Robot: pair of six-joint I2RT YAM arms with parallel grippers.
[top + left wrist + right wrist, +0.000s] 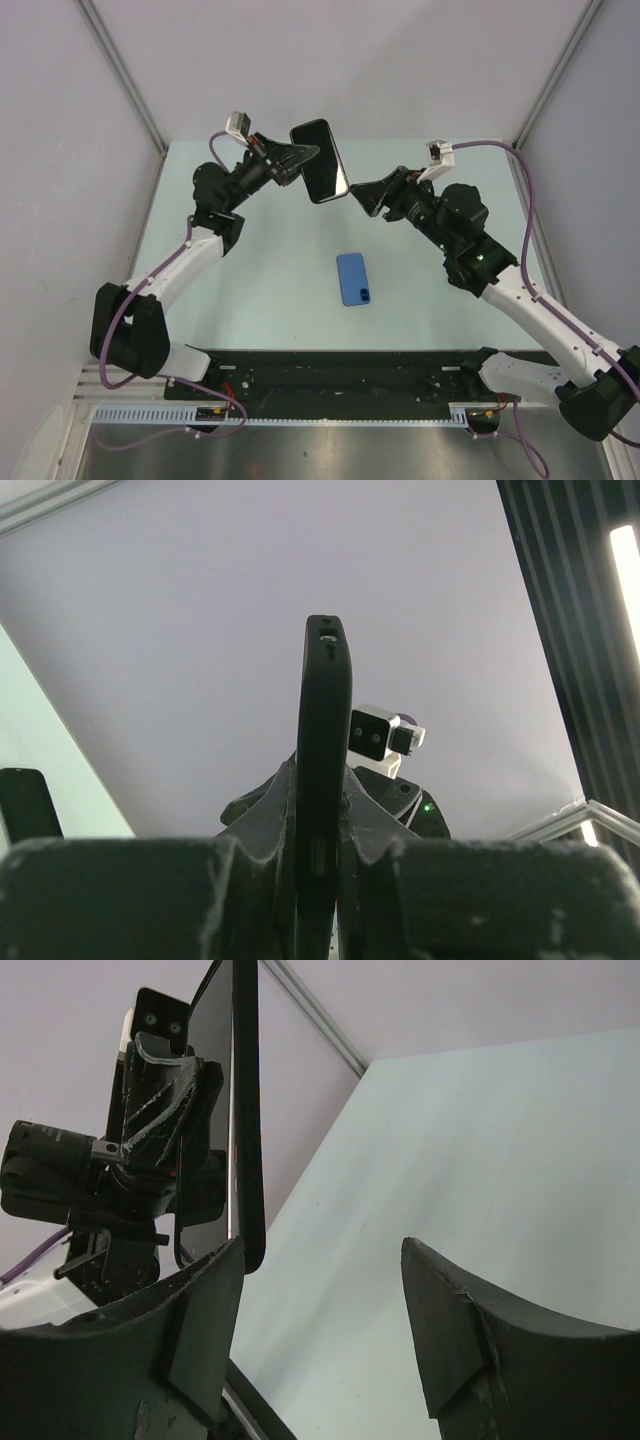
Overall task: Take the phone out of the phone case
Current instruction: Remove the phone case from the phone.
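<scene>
The left claw is clamping tight on the black phone case, holding it edge-up above the table with the phone seated inside, glossy screen showing. The right claw is gaping wide, one finger sitting just beside the case's lower corner; contact is unclear. A blue-backed phone is lying flat on the table below.

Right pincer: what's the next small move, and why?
Probably nudge the right pincer forward and sideways until the free edge of the phone sits between its open fingers, then close. The left pincer clamps the phone in the air, and the right wrist view shows that edge beside one fingertip, not centred in the gap.
</scene>
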